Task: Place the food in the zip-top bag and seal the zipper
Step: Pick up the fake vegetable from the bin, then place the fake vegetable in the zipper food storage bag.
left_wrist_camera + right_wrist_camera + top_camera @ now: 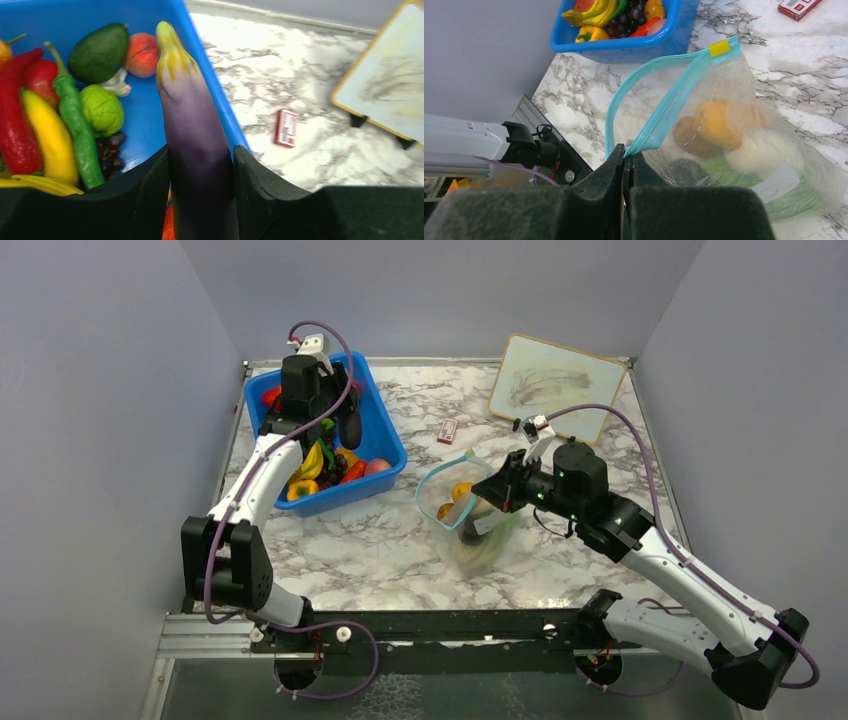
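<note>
Over the bin, left gripper (200, 152): its half-spread jaws clamp the eggplant (192, 115) around its thick purple body, and the yellow-green stem end points away from the wrist.
Eggplant's place: within the outline of the blue bin (385, 420), along the wall on the bag's side. It hangs clear of the bin's floor.
Right gripper (626, 155): its jaws are pinched tight on the zipper (664, 105) at the near end of the mouth, holding that edge up.
Bag (724, 75): it lies on the marble table (400, 560) between the two arms, with its mouth standing open in a loop. A yellow slider (719, 48) sits at the far end of the blue strip.
Inside the bag: an orange round piece (716, 122) with a brown round piece (689, 140) against it, a pale round piece (764, 150) beside them, and green lettuce (804, 200) at the bottom.
Inside the bin: avocado (99, 52), peach (141, 54), red pepper (15, 125), banana (50, 135), long green chili (77, 135), and dark grapes (111, 150).
Around: a red-and-white box (286, 128) lies on the table between the bin and a whiteboard (555, 385) propped at the far right.
In the way: the bin's blue wall stands between the eggplant and the bag.
</note>
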You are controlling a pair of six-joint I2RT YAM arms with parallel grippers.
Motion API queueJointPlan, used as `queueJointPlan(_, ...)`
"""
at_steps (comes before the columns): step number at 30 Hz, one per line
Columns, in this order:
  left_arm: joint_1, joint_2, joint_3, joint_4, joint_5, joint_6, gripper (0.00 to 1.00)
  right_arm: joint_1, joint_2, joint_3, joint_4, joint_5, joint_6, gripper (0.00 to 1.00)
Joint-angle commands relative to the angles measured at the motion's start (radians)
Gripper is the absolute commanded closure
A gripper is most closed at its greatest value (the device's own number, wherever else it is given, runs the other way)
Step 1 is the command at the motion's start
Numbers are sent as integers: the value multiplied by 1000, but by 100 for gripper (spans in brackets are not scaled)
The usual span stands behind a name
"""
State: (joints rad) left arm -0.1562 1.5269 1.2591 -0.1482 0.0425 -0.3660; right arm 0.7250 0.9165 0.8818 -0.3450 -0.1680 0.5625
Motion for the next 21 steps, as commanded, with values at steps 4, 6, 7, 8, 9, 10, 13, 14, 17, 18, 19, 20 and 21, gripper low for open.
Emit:
queueJointPlan(4, 6, -168, -95, 170, 329, -102, 74, -1, -14, -6, 83, -66, 6, 99)
queueJointPlan(6, 4, -198, -116, 188, 378, -125, 74, -1, -20, -5, 92, -84, -13, 99)
queueJointPlan(7, 4, -215, -129, 202, 404, -140, 73, -1, -21, -3, 91, -82, -21, 99)
queueJointPlan(8, 2, -230, -141, 219, 435, -150, 73, -1, -22, -2, 88, -78, -26, 99)
queueJointPlan(9, 1, -243, -155, 233, 464, -161, 73, -1, -22, 0, 85, -76, -33, 99)
queueJointPlan(10, -3, -256, -168, 249, 489, -172, 73, -1, -20, 2, 81, -76, -40, 99)
queueJointPlan(13, -21, -293, -213, 294, 556, -210, 73, -1, -9, 31, 32, -50, -68, 99)
queueJointPlan(14, -26, -304, -226, 302, 578, -222, 73, -1, -5, 47, 13, -38, -82, 99)
queueJointPlan(17, -46, -342, -255, 334, 638, -254, 73, -1, 9, 96, -25, -26, -117, 99)
queueJointPlan(18, -56, -355, -264, 346, 650, -262, 73, -1, 17, 108, -32, -26, -124, 99)
queueJointPlan(19, -69, -368, -273, 360, 658, -267, 73, -1, 24, 117, -33, -26, -128, 99)
queueJointPlan(20, -83, -379, -280, 373, 667, -272, 73, -1, 30, 122, -32, -25, -128, 99)
queueJointPlan(21, -97, -390, -284, 381, 678, -273, 73, -2, 35, 121, -27, -22, -124, 99)
